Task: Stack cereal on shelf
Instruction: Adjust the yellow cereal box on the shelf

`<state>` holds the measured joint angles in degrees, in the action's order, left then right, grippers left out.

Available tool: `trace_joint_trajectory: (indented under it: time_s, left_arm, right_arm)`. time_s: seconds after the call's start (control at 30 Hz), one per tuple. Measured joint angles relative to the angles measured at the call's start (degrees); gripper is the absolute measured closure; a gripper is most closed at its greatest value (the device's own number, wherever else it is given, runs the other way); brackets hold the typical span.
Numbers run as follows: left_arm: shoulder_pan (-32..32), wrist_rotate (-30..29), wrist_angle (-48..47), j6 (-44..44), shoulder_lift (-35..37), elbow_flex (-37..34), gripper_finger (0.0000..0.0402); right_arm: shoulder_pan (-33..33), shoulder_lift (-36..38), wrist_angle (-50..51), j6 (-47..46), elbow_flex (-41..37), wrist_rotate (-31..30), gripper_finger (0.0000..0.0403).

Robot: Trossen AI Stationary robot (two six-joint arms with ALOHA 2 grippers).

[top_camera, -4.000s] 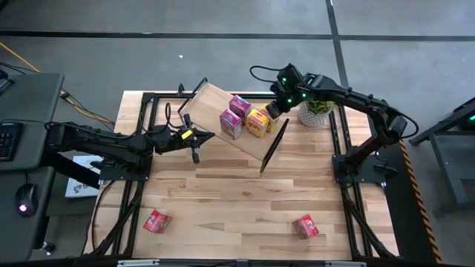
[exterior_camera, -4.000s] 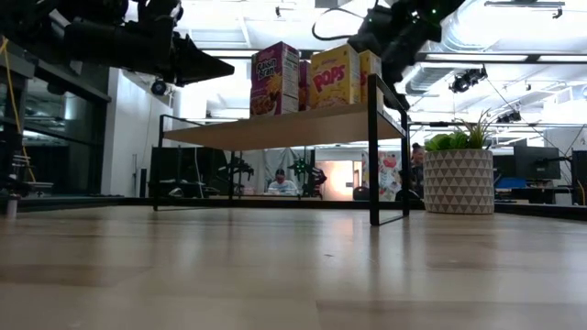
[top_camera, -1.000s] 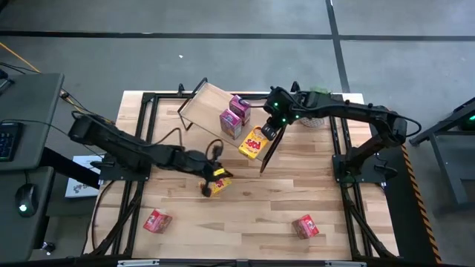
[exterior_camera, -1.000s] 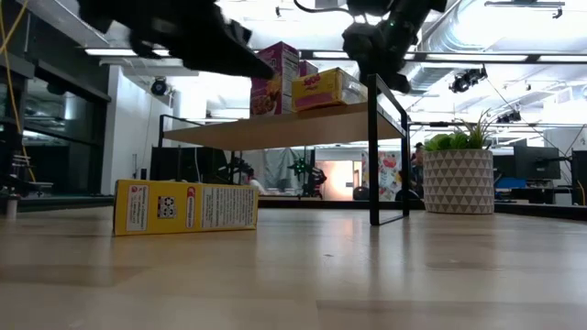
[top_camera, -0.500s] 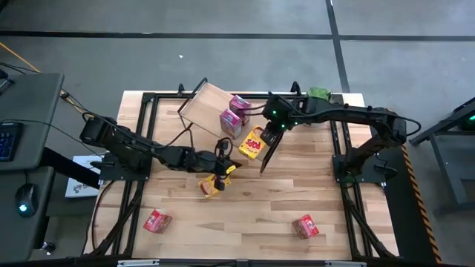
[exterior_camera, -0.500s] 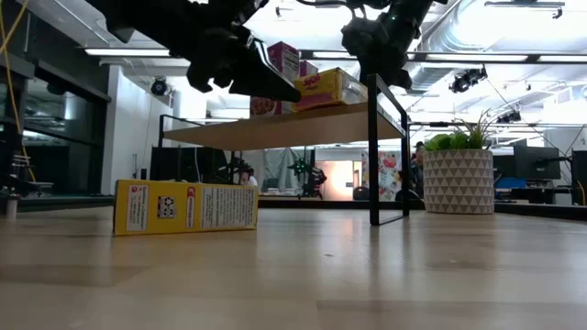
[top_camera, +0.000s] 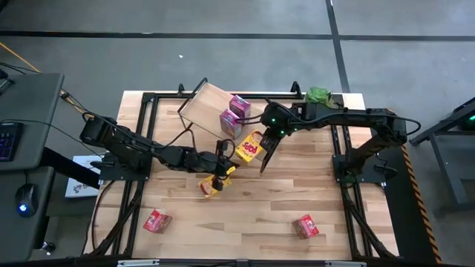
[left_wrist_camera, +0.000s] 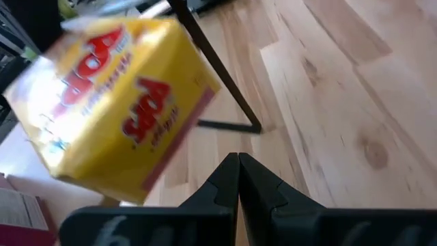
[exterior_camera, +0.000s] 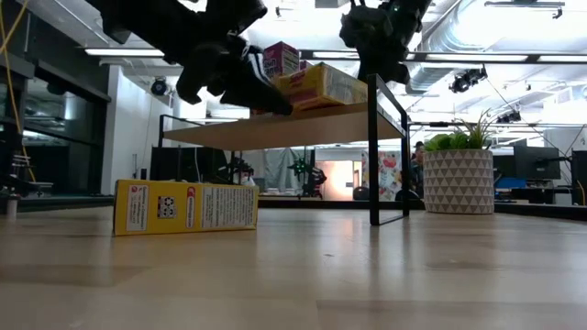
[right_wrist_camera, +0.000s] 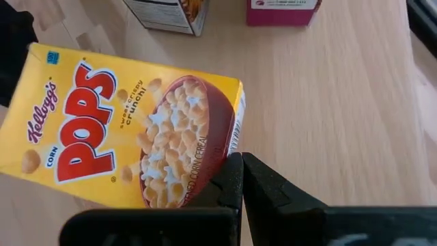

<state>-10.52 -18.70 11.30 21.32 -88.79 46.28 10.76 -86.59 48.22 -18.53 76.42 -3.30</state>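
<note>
Wooden table (top_camera: 282, 200): yellow Pops box (top_camera: 251, 146) slid further off shelf (top_camera: 208, 104) edge since earlier; left gripper (top_camera: 225, 152), right gripper (top_camera: 269, 136) fingers together beside it; two pink boxes (top_camera: 234, 115) on shelf.

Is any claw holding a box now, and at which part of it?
Nothing is held. Both claws, left and right, are shut on nothing, next to the yellow box lying flat on the shelf.

The Corn Pops box (right_wrist_camera: 130, 130) is yellow with red lettering. Two magenta boxes (top_camera: 235, 115) stand on the light-wood shelf (top_camera: 208, 104); the planter (exterior_camera: 458, 181) is white, triangle-patterned.
</note>
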Motion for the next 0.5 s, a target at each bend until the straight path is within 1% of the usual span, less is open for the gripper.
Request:
trace_joint_trajectory:
  time_s: [0.1,0.2,0.43,0.5]
  left_arm:
    - [0.0,0.0,-1.4,0.3,0.0,0.0,0.0401]
    - [0.5,-0.1,-0.5,0.4,0.0,0.0,0.0401]
    - [1.6,-0.3,1.0,-0.4,0.0,0.0,0.0401]
    - [1.6,-0.2,1.1,-2.8,0.0,0.0,0.0401]
  right_arm:
    - [0.2,0.0,0.0,0.6,0.0,-1.8,0.0402]
    - [0.7,0.0,0.0,0.5,0.0,-3.8,0.0402]
    - [1.8,0.0,-1.4,-1.3,0.0,-3.8,0.0402]
    - [1.7,0.0,-2.2,-2.4,0.0,-3.7,0.0402]
